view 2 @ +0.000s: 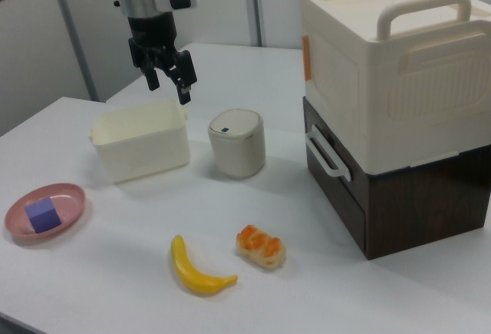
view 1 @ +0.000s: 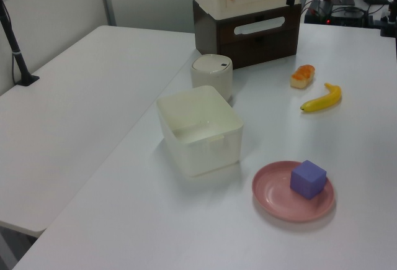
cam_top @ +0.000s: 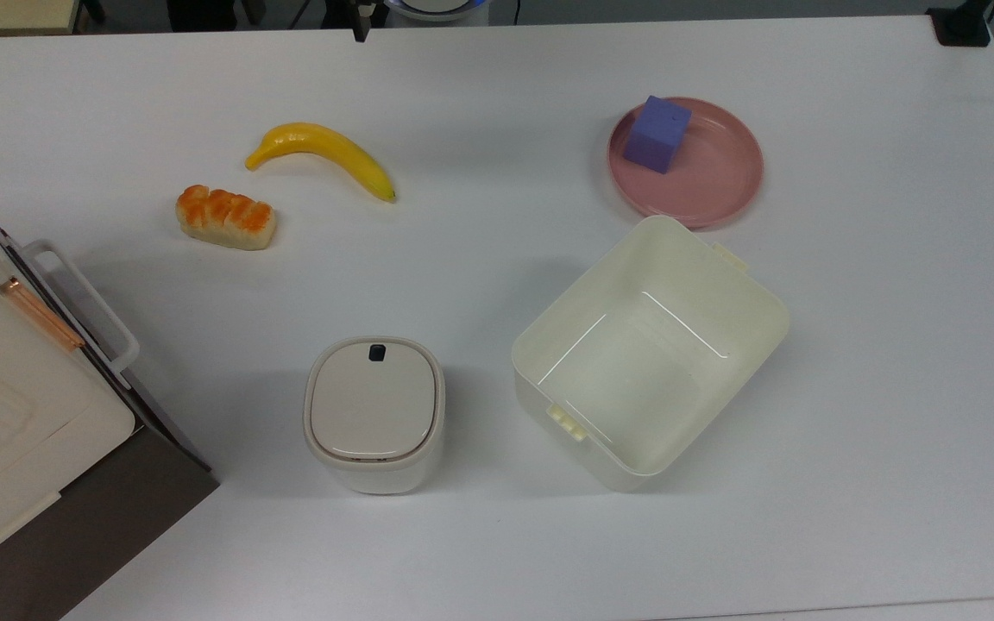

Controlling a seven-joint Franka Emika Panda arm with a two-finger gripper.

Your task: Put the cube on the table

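Cube point(cam_top: 656, 134) sits on pink plate point(cam_top: 721, 185) (no readable labels anywhere).

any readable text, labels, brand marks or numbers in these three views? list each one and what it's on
None can be read.
The small dark mark on the lidded bin's lid looks like a button, not lettering.
The cube, pink plate, open bin, banana, bread and stacked boxes carry no print.
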